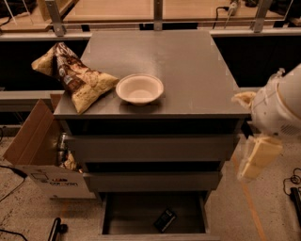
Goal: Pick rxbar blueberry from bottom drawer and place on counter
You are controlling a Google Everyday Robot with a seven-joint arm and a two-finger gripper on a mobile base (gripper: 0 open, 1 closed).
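Observation:
The rxbar blueberry, a small dark bar, lies flat on the floor of the open bottom drawer, slightly right of its middle. Above the drawer stack spreads the grey counter. My gripper hangs at the right side of the cabinet, level with the upper drawer fronts, under the white arm housing. It is well above and to the right of the bar and holds nothing that I can see.
A white bowl and a tan-and-brown chip bag sit on the counter's front left. Two shut drawer fronts are above the open drawer. An open cardboard box stands on the floor at the left. A wooden surface with rails runs behind.

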